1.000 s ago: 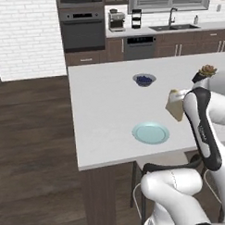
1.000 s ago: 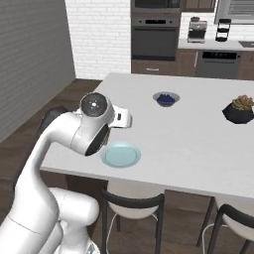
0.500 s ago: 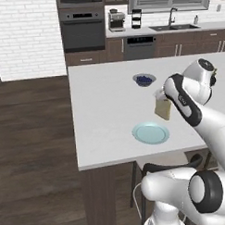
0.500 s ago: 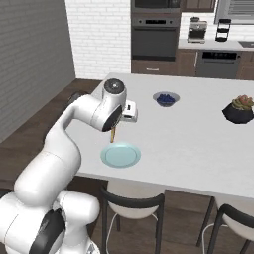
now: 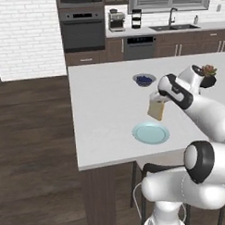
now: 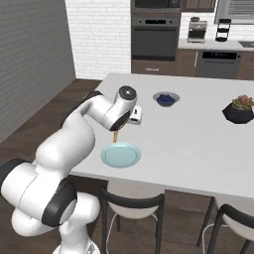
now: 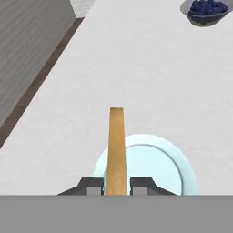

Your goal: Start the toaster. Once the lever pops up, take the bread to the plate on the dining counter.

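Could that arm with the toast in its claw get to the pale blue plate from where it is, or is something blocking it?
Probably yes. The tool holds the bread on edge just above the plate, and the dining counter around the plate is bare; the bowl sits well beyond it.

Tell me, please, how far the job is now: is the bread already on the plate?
Not yet. Done: the bread is at the dining counter. In hand: the gripper holds the slice on edge, hanging above the plate, not touching it. Left: lower the slice onto the plate and release it.
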Robot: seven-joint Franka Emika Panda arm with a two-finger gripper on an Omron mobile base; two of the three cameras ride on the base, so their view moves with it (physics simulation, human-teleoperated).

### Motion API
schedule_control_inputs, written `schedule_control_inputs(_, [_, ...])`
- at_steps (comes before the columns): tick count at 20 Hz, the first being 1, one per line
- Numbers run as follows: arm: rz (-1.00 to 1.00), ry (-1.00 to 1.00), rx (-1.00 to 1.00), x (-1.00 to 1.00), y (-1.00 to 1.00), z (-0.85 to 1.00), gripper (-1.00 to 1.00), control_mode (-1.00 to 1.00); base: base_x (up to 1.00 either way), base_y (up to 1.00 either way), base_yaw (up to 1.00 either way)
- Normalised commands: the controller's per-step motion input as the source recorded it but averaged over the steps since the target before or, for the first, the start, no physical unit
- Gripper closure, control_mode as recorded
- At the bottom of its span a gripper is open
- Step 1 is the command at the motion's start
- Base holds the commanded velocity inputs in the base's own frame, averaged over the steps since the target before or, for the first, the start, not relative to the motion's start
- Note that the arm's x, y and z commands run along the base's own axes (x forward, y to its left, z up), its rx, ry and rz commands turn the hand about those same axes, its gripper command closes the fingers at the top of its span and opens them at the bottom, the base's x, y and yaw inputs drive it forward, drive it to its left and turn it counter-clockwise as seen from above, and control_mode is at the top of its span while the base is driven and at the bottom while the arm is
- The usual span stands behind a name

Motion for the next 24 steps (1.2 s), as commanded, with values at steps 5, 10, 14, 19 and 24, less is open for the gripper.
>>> schedule_control_inputs(5, [0.0, -0.01, 0.15, 0.12, 0.02, -0.44, 1.0, -1.0, 0.0, 0.0, 0.0])
schedule_control_inputs(10, [0.02, 0.02, 0.12, 0.0, 0.07, -0.48, 1.0, -1.0, 0.0, 0.0, 0.0])
schedule_control_inputs(14, [0.05, 0.0, 0.11, -0.01, 0.05, -0.24, 1.0, -1.0, 0.0, 0.0, 0.0])
schedule_control_inputs(19, [0.05, 0.0, 0.06, 0.0, 0.05, -0.43, 1.0, -1.0, 0.0, 0.0, 0.0])
schedule_control_inputs(24, [0.01, 0.0, 0.01, 0.0, 0.0, -0.26, 1.0, -1.0, 0.0, 0.0, 0.0])
